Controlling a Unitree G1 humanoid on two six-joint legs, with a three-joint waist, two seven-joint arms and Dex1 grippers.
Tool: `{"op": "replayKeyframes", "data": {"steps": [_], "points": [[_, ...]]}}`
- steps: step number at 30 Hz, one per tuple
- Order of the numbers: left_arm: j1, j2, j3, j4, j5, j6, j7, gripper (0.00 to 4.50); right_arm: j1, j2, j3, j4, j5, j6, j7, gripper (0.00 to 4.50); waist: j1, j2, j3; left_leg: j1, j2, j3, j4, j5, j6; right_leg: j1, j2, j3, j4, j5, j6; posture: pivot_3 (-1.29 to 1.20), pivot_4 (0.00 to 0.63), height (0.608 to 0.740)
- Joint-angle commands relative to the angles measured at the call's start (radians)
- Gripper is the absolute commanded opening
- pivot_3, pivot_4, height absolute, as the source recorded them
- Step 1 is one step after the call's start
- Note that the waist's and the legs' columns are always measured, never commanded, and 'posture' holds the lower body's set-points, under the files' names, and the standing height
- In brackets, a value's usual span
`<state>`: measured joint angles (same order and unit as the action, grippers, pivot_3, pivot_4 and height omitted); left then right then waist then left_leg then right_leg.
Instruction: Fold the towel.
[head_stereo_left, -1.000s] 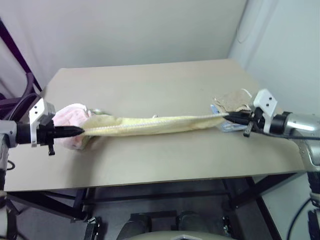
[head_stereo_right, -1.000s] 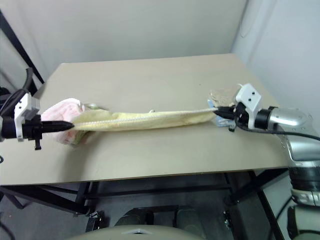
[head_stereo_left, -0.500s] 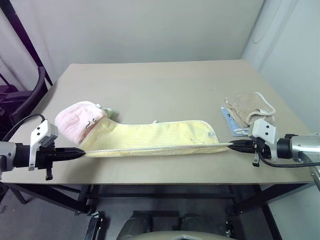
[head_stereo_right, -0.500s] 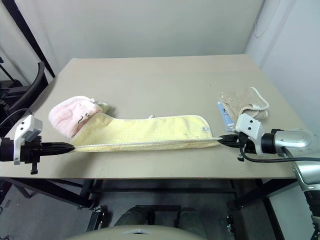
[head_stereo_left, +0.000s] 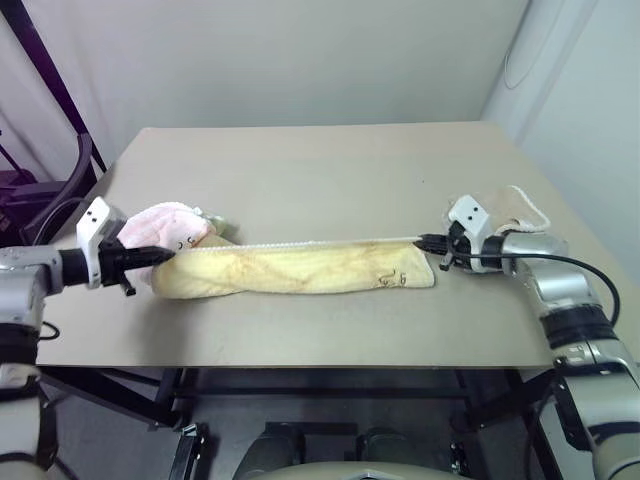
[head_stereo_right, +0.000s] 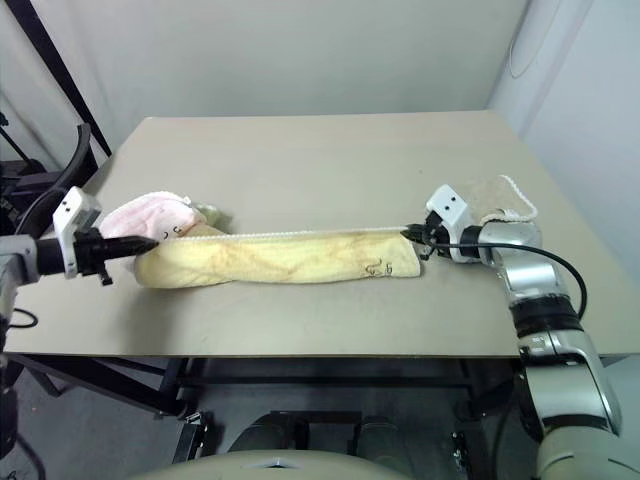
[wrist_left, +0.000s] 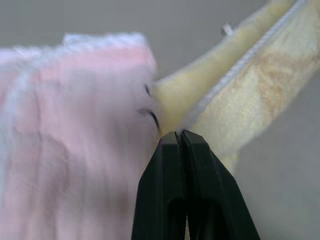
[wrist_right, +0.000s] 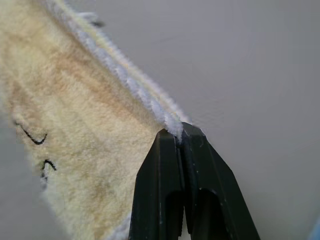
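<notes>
The pale yellow towel (head_stereo_left: 300, 268) lies folded in a long band across the table, its whitish stitched edge along the far side and a small dark motif near its right end. My left gripper (head_stereo_left: 166, 255) is shut on the towel's left corner, right beside the pink towel. At the other end my right gripper (head_stereo_left: 422, 241) is shut on the right corner of the white edging. In the left wrist view the black fingers (wrist_left: 172, 165) pinch the yellow cloth (wrist_left: 250, 100). The right wrist view has the fingers (wrist_right: 172, 155) clamped on the white edging, with the towel (wrist_right: 75, 130) beyond.
A pink fluffy towel (head_stereo_left: 160, 225) lies bunched at the table's left, touching the yellow one. A beige towel (head_stereo_right: 495, 195) lies at the right, behind my right gripper. The tan table (head_stereo_left: 320, 170) runs back toward the wall, with a dark frame (head_stereo_left: 40, 80) to its left.
Both grippers carried the towel's held edge from the near side over to the far side, so it now lies folded over. Both hands moved toward each other, and the right one lower.
</notes>
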<state>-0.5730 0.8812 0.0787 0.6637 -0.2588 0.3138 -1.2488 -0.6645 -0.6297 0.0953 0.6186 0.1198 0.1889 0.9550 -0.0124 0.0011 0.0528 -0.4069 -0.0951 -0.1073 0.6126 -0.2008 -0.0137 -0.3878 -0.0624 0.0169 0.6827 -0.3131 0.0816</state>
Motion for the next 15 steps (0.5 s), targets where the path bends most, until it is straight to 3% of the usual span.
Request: {"op": "replayKeyframes", "data": {"steps": [1, 9, 14, 15], "points": [[-0.103, -0.029, -0.042, 0.139, 0.074, -0.079, 0.023, 0.01, -0.073, 0.038, 0.003, 0.122, -0.055, -0.07, -0.068, 0.0, -0.001, 0.0, 0.0, 0.0, 0.0, 0.0, 0.0, 0.0, 0.0, 0.0, 0.0, 0.0, 0.0, 0.0, 0.0, 0.0, 0.0, 0.74], [-0.255, -0.105, -0.078, 0.383, 0.16, -0.179, 0.073, 0.01, -0.147, 0.112, -0.015, 0.266, -0.072, -0.127, -0.081, 0.0, -0.011, 0.0, 0.0, 0.0, 0.0, 0.0, 0.001, 0.001, -0.001, 0.001, 0.001, 0.001, 0.002, 0.002, 0.001, 0.0, 0.0, 0.74], [-0.263, -0.113, -0.074, 0.419, 0.174, -0.197, 0.055, 0.01, -0.126, 0.126, -0.008, 0.217, -0.043, -0.085, 0.029, 0.0, -0.014, 0.0, 0.0, 0.0, 0.0, 0.0, 0.001, 0.001, -0.001, 0.001, 0.001, 0.001, 0.003, 0.002, 0.001, 0.0, 0.0, 0.74], [-0.262, -0.113, -0.071, 0.421, 0.174, -0.197, 0.055, 0.0, -0.127, 0.132, -0.015, 0.21, -0.036, -0.075, 0.032, 0.49, -0.015, 0.0, 0.0, 0.0, 0.0, 0.0, 0.002, 0.001, -0.001, 0.001, 0.001, 0.001, 0.003, 0.002, 0.001, 0.0, 0.0, 0.74]]}}
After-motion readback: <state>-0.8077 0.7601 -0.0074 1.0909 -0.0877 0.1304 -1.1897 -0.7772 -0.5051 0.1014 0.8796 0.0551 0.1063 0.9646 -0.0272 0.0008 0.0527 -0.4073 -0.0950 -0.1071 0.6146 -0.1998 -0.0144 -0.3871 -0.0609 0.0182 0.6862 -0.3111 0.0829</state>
